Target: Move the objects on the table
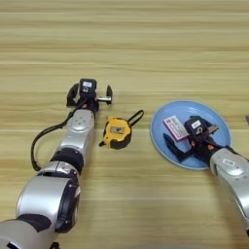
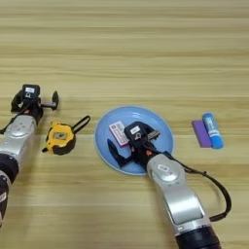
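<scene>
White pack [image 2: 118, 133]: flat, red-edged, lies inside the blue plate [image 2: 160, 127], on its left half, just ahead and left of the right claw. Lying flat on the plate floor, it looks set down rather than held.
Right claw [image 2: 133, 148]: over the plate, fingers spread wide, one black finger [image 2: 114, 154] reaching to the plate's near-left rim, the other pointing right over the plate floor. The pack's near end is between them, and I cannot tell whether a finger touches it.
Blue tube [image 2: 212, 130]: on the bare table [image 2: 126, 53], well to the right of the right claw, outside the plate, lying roughly front-to-back beside a purple block [image 2: 201, 133]. Likely the next thing to fetch, judged from the pack sitting in the plate.
Left claw [image 1: 90, 97]: far left of the plate, resting low over the table, fingers apart and empty; appears idle.
Tape measure [image 1: 116, 132]: yellow and black, just right of and nearer than the left claw, between the two arms, strap loop trailing toward the plate.
Edges: plate rim is low; a claw leaving sideways should lift first so as not to drag the plate.
Open room: wide bare wood beyond both claws; the strip between plate and tube is free, so the right arm has a clear path to the right.
</scene>
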